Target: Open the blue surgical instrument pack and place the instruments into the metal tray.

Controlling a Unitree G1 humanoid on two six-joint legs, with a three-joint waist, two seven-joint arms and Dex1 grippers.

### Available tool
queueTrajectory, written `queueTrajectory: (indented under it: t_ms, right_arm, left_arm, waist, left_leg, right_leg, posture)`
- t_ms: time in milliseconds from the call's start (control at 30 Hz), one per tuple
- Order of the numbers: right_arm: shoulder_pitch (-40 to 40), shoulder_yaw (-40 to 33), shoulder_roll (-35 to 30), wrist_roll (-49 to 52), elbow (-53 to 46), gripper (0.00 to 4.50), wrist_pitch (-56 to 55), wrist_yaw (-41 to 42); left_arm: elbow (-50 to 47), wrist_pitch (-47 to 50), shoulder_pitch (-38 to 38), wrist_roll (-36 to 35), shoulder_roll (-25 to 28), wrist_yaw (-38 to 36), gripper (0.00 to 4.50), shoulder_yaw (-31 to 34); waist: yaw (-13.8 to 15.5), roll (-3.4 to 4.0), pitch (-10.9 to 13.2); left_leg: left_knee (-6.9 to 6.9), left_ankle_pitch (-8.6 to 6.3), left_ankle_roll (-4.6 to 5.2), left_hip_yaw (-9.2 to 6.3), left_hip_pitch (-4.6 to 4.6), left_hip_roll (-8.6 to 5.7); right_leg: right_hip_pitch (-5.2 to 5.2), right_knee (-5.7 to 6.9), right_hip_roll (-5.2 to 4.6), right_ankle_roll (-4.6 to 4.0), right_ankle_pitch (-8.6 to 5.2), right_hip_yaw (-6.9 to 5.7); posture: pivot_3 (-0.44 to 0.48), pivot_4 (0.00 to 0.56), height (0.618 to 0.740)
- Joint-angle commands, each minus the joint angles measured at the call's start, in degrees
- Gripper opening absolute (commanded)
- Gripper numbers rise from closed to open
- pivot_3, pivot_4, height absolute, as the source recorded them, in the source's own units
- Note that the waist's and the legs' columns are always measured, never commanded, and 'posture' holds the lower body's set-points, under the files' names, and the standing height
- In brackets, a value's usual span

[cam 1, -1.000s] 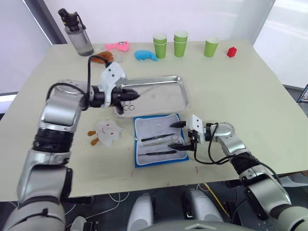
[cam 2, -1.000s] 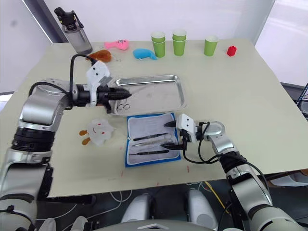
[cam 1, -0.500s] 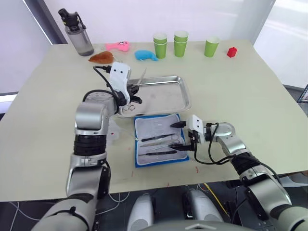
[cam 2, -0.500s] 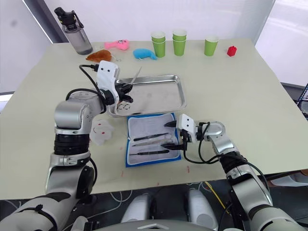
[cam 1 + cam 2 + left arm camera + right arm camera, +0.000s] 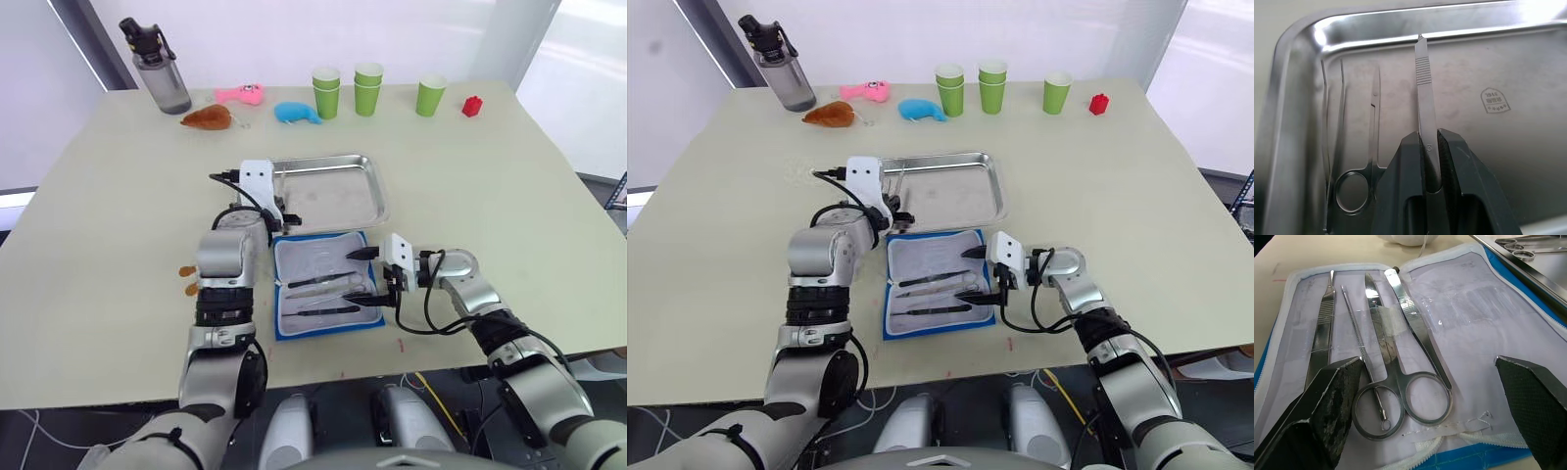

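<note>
The blue surgical instrument pack [image 5: 294, 329] lies open in front of the metal tray [image 5: 345, 199], pale lining up. Scissors [image 5: 1411, 357], a thin probe [image 5: 1358, 350] and a flat handle [image 5: 1322, 317] rest in its pockets. My right gripper [image 5: 375, 277] hovers open at the pack's right edge, one finger on each side of the scissors' rings. My left gripper [image 5: 1429, 139] is shut on a slim ridged scalpel handle [image 5: 1423, 88] just above the tray's left front corner. Scissors [image 5: 1364, 161] and tweezers [image 5: 1332, 127] lie in the tray beside it.
A plush toy's orange feet [image 5: 186, 279] show left of my left forearm. Along the far edge stand a grey bottle [image 5: 157, 69], green cups [image 5: 367, 86], a red block [image 5: 472, 106], and pink [image 5: 242, 94], blue [image 5: 296, 113] and brown [image 5: 208, 117] toys.
My left arm has swung in from the left, and its gripper has come down with the scalpel handle to the tray's left front corner. The right gripper has stayed put.
</note>
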Motion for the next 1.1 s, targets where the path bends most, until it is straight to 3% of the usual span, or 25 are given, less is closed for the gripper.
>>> queueTrajectory:
  t_ms: [33, 733, 833, 1033, 1100]
  right_arm:
    - [2.8, 3.0, -0.3, -4.4, 4.7, 4.5, 1.7, -0.7]
    - [3.4, 3.0, 0.0, -4.3, 4.3, 4.5, 1.9, -1.3]
    - [3.4, 3.0, 0.1, -4.3, 4.2, 4.5, 1.9, -1.3]
    - [3.5, 3.0, 0.3, -4.3, 4.3, 4.5, 1.8, -1.3]
    - [3.4, 3.0, 0.3, -4.3, 4.4, 4.5, 1.7, -1.3]
  left_arm:
    - [0.4, -2.1, -1.8, -0.1, -0.9, 1.8, 0.04, 0.9]
    - [6.7, -4.3, -4.1, 0.2, -1.2, 5.2, 0.04, 1.4]
    - [6.5, -4.4, -4.1, 0.1, -1.1, 5.5, 1.29, 1.4]
    - [5.5, -4.6, -4.2, 0.3, -1.1, 5.9, 4.36, 1.3]
    - [5.1, -5.1, -4.3, 0.4, -0.9, 6.0, 4.46, 1.1]
  waist:
    - [0.0, 0.0, 0.0]
    - [-0.2, 0.0, 0.0]
    - [-0.2, 0.0, 0.0]
    - [-0.2, 0.0, 0.0]
    - [-0.2, 0.0, 0.0]
  left_leg:
    - [0.0, 0.0, 0.0, -0.01, 0.0, 0.0]
    - [0.0, 0.0, -0.02, -0.02, -0.01, -0.02]
    - [0.0, 0.0, -0.03, -0.03, -0.01, -0.02]
    - [-0.01, 0.0, -0.03, -0.03, -0.01, -0.02]
    - [-0.01, 0.0, -0.04, -0.04, -0.01, -0.02]
  right_leg:
    - [0.0, 0.0, 0.0, 0.0, 0.0, 0.0]
    - [0.01, -0.02, 0.0, 0.01, 0.0, -0.02]
    - [0.01, -0.02, 0.0, 0.01, 0.0, -0.03]
    - [0.01, -0.02, 0.0, 0.01, 0.0, -0.03]
    - [0.01, -0.02, 0.0, 0.01, 0.0, -0.04]
  posture:
    - [0.0, 0.15, 0.734]
    - [0.0, 0.15, 0.734]
    - [0.0, 0.15, 0.734]
    - [0.0, 0.15, 0.734]
    - [0.0, 0.15, 0.734]
